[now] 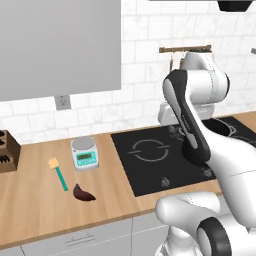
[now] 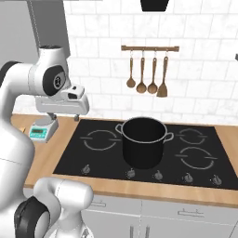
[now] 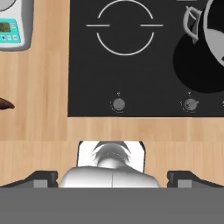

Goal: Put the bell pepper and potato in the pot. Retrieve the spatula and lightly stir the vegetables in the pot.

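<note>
A: Nearest us, the spatula (image 1: 58, 172) lies flat on the wooden counter (image 1: 40, 210), teal handle toward us, pale yellow blade at the far end, a dark reddish lump (image 1: 83, 193) just beside it

B: And the gripper (image 2: 62, 108)?

A: Jaws spread wide, holding nothing, hanging high over the left edge of the stove (image 2: 107, 160) with the scale (image 1: 85, 153) below and to its side

B: So which step is this?

A: Looks like the potato fetch; next it'd need to swing left, drop low and close across that reddish lump

B: And farther off?

A: The pot (image 2: 143, 141), tall and black with grey side handles, standing mid-stove; its contents I can't make out
</note>
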